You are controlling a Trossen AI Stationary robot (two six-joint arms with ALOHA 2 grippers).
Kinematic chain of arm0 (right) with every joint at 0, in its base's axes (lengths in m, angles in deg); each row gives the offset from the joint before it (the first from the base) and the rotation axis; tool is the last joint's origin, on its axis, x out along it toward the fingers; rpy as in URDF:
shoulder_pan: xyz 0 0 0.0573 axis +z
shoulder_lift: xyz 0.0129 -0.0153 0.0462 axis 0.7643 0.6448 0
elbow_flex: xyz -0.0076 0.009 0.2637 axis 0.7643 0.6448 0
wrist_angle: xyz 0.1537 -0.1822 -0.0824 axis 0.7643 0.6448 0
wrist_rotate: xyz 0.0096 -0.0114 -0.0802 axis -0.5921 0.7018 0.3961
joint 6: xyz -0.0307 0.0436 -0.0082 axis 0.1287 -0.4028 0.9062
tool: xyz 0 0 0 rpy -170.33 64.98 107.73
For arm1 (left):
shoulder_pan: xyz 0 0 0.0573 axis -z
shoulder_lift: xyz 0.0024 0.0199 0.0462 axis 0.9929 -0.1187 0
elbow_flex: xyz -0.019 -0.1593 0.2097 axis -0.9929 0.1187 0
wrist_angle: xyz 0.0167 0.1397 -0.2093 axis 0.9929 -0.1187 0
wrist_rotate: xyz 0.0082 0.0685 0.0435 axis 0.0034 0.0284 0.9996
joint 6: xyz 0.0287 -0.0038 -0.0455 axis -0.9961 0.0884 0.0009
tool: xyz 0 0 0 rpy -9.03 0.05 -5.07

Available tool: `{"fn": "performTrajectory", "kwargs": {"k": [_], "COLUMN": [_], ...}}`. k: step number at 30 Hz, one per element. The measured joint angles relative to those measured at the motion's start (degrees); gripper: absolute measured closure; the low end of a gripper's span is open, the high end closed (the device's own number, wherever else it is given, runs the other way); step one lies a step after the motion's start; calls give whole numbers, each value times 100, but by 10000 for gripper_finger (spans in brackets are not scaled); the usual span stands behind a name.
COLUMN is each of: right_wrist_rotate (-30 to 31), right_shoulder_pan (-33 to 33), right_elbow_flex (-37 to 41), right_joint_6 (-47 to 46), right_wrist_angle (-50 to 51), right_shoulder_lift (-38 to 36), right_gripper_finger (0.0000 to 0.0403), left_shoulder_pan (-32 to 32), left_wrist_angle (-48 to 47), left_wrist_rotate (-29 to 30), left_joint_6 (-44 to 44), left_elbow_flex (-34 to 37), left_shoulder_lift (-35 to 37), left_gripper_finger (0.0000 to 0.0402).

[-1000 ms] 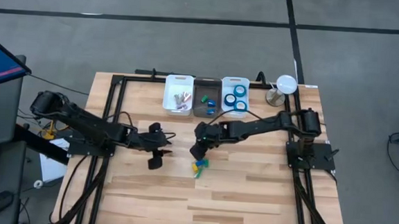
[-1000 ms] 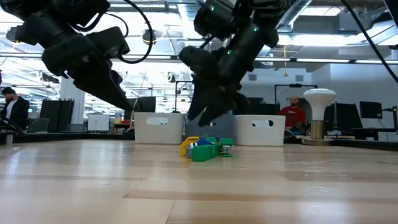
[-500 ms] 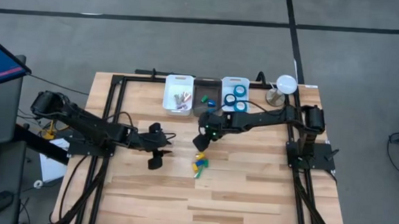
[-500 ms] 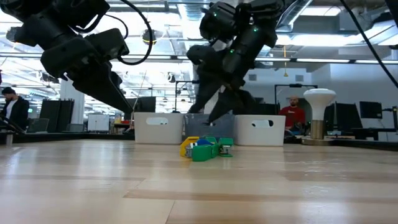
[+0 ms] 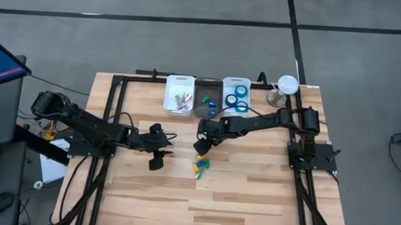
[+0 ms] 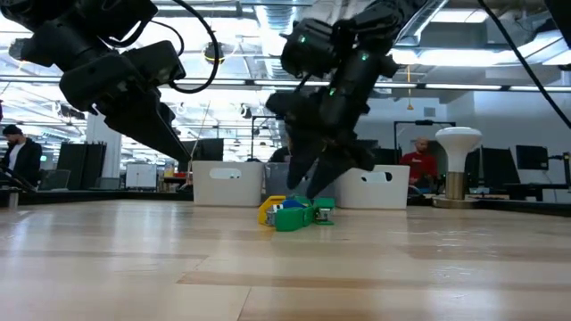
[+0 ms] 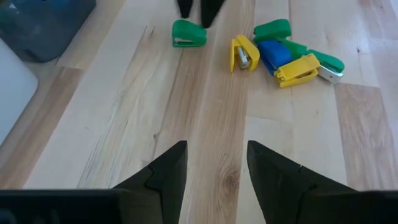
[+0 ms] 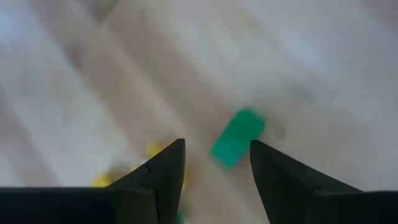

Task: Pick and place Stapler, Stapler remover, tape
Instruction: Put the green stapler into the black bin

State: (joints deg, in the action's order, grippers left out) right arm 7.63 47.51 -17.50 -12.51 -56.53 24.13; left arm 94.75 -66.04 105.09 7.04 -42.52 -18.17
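Step in hand, as judged: picking a small green plastic stapler (image 7: pixel 188 34) lying alone at 12 o'clock of the green, yellow and blue stapler pile (image 7: pixel 287 55) at table centre. The right gripper (image 8: pixel 214 167) hangs above it, fingers parted and empty; next it must lower to straddle the piece and close. The left gripper (image 7: pixel 214 171), open and empty, waits at 9 o'clock of the pile; blue tape rolls (image 5: pixel 239 95) sit in the white bin (image 5: pixel 228 82) at 12 o'clock

A loose green stapler (image 7: pixel 188 33) lies flat on the wooden table, just apart from a touching cluster of yellow, blue and green staplers (image 7: pixel 286 53). Blue tape rolls (image 5: pixel 239 96) lie in the white bin (image 5: pixel 227 83).
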Motion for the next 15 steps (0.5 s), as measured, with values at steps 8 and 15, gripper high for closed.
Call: {"fn": "performTrajectory", "kwargs": {"k": [8, 15], "right_wrist_rotate": [171, 173], "right_shoulder_pan": [-4, -45], "right_elbow_flex": [21, -18], "right_joint_6": [-95, -187], "right_wrist_angle": [-195, -341], "right_shoulder_lift": [257, 486], "right_gripper_finger": [229, 235], "left_shoulder_pan": [10, 10], "left_wrist_angle": [7, 15], "left_wrist_rotate": [0, -2], "left_joint_6": [0, 0], "left_elbow_flex": [0, -2], "left_shoulder_lift": [0, 0], "left_gripper_finger": [243, 243]}}
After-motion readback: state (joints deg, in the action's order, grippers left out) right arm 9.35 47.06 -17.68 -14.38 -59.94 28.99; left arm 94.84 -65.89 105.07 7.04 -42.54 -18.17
